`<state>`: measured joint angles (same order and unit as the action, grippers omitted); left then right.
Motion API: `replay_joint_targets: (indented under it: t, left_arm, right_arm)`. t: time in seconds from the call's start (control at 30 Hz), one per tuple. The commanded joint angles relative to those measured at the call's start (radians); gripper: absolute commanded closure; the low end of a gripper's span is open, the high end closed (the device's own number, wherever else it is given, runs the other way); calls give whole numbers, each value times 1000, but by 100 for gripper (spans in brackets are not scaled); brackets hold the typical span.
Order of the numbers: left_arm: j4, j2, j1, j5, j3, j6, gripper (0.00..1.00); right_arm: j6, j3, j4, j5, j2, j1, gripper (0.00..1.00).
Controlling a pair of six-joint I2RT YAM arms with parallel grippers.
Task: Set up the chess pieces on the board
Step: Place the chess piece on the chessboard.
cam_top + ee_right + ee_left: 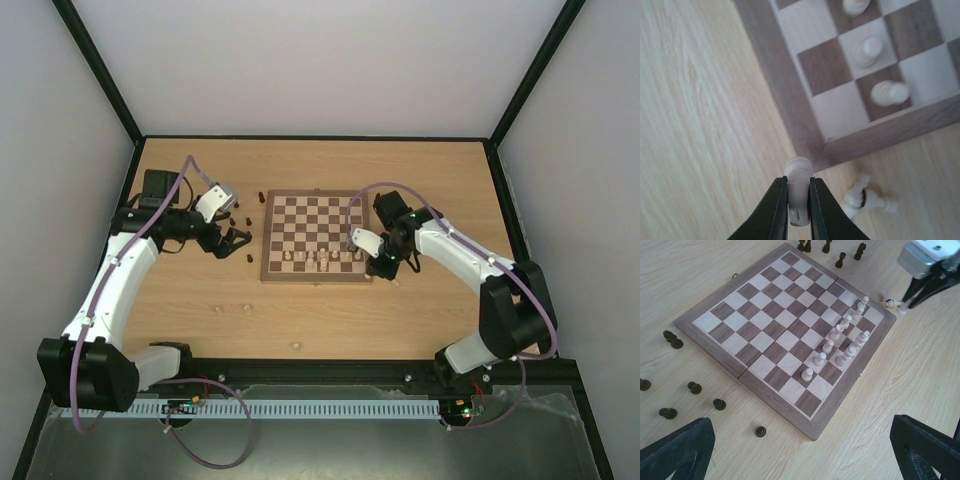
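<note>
R gripper [799,192] pinches a pale piece [798,172] just off the board [785,100] corner. L gripper [800,440] spread wide near dark pieces [694,387].

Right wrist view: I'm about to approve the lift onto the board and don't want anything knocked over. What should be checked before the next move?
1. Right end effector shut on the pale piece: ok.
2. That piece clear of the table: cannot tell.
3. Nearest corner square of the board free: ok.
4. Two lying pale pieces apart from the fingers: ok.
5. Left end effector open, left of the board, out of the way: ok.
</note>
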<state>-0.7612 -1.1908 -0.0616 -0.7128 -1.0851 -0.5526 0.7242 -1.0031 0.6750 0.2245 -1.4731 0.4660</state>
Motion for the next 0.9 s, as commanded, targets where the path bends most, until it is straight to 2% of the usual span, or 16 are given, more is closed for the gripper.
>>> replay_joint_targets:
  t: [0.0,0.3,0.87]
  left_arm:
    - [-3,31,-13,9,17,13,1]
    - [0,54,-24,31,19,38,1]
    - [14,47,-33,29,25,37,1]
  right_arm:
    - [-35,-91,43,-30,-91,20,92]
    - [-85,-195,37,-101,-171,79,92]
    - [-148,-247,16,-161,-248,153,92]
